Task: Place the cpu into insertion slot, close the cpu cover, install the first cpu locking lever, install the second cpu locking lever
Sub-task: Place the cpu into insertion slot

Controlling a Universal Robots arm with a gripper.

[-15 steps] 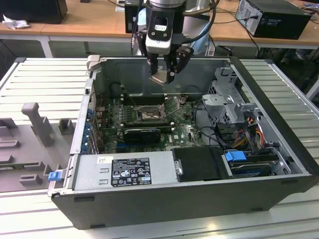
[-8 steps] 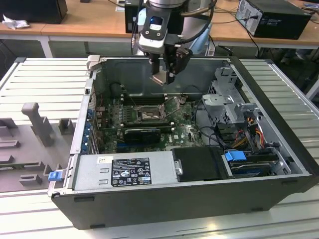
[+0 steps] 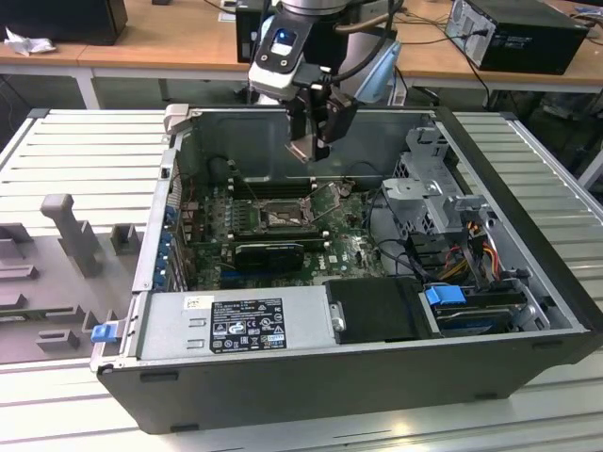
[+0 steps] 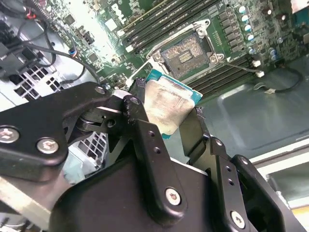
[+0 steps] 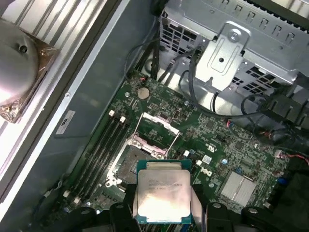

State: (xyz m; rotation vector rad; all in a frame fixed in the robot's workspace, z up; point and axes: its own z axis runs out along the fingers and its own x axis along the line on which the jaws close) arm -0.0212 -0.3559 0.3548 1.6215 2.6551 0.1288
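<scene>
Arm's gripper (image 3: 316,143) pinches the cpu (image 4: 166,104) by two opposite edges, fingers pressed onto it. The cpu hangs in the air above the open socket (image 4: 187,50) on the motherboard (image 5: 227,145), not seated, inside the computer case (image 3: 528,282).

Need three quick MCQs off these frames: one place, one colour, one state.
1. Small square silver-topped cpu is where? A seated B clamped in the black gripper, aloft C lying loose
2. Large flat motherboard, what colour? A green B red C white
3. Square cpu socket on it? A filled B empty C covered
Key: B, the gripper pinches its edges above the case; A, green shows between the parts; B, bare contacts show.
</scene>
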